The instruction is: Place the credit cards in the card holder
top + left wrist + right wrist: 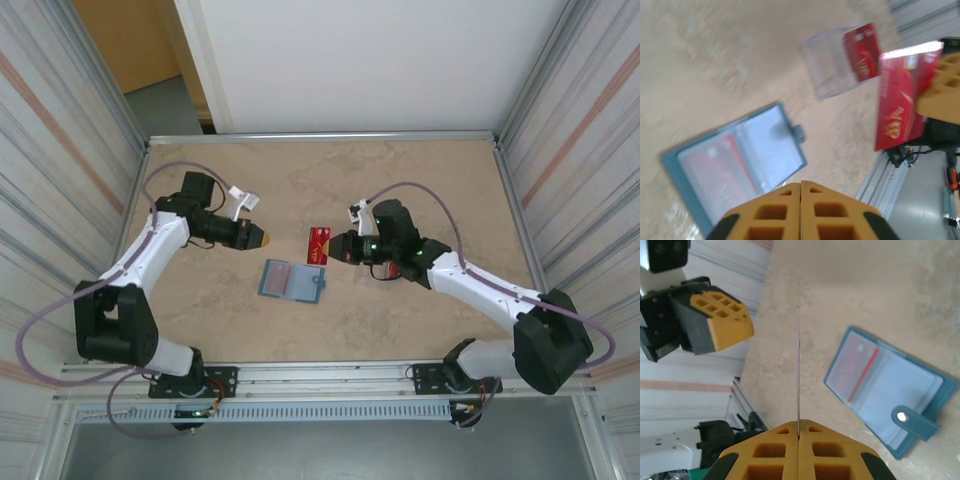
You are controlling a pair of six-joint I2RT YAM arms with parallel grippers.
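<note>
At the bench centre, card holder (292, 280): lies open and flat, its tab pointing toward the right edge
Pocketed credit card (854, 369): red, tucked inside a clear sleeve on the half of the card holder away from the tab
Right claw (798, 426): pinched on a red credit card (900, 95), lifted off the bench (400, 330) just past the card holder's far side
Left claw (800, 189): fingers pressed together with nothing between them, above the bench near the card holder's far left corner, facing the right claw
Clear case (827, 65): on the bench to the right of the card holder, a third red card (860, 50) in one end
</note>
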